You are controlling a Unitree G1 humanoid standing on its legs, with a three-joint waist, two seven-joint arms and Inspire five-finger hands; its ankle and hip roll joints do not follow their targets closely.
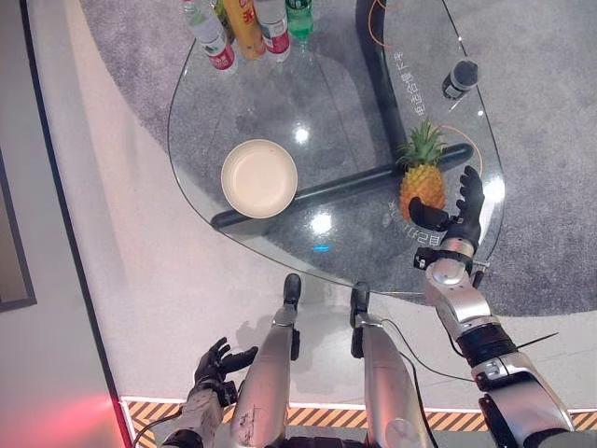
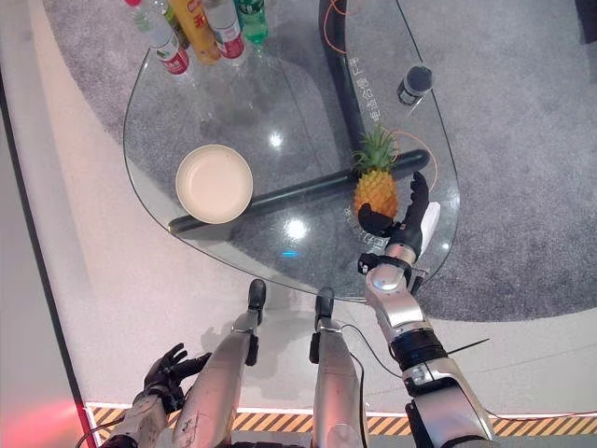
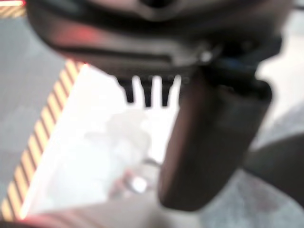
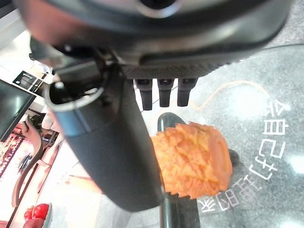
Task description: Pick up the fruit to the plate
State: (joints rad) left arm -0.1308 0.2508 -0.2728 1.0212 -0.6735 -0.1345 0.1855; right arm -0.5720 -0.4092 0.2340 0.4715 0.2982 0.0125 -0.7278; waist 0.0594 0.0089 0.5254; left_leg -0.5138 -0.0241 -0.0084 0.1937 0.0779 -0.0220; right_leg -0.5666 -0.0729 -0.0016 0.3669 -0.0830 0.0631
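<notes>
Glass table (image 1: 280, 103) is carrying the pineapple (image 1: 422, 179), lying on its side near its right edge, well apart from the cream plate (image 1: 259, 177). I am holding my right hand (image 1: 459, 213) just beside the fruit, fingers straight and spread, thumb reaching toward it, not closed round it. My left hand (image 1: 220, 364) is hanging low with relaxed fingers. Bottles (image 1: 244, 28) are standing at the far edge.

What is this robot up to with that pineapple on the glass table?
It is going for the pineapple, which lies on its side near the right end of the glass table. The right robot hand is open right beside the fruit, thumb and fingers spread on either side, not yet closed on it. The cream plate waits empty further left on the table. The left robot hand hangs low off the table, fingers relaxed. Several bottles stand at the far edge.
</notes>
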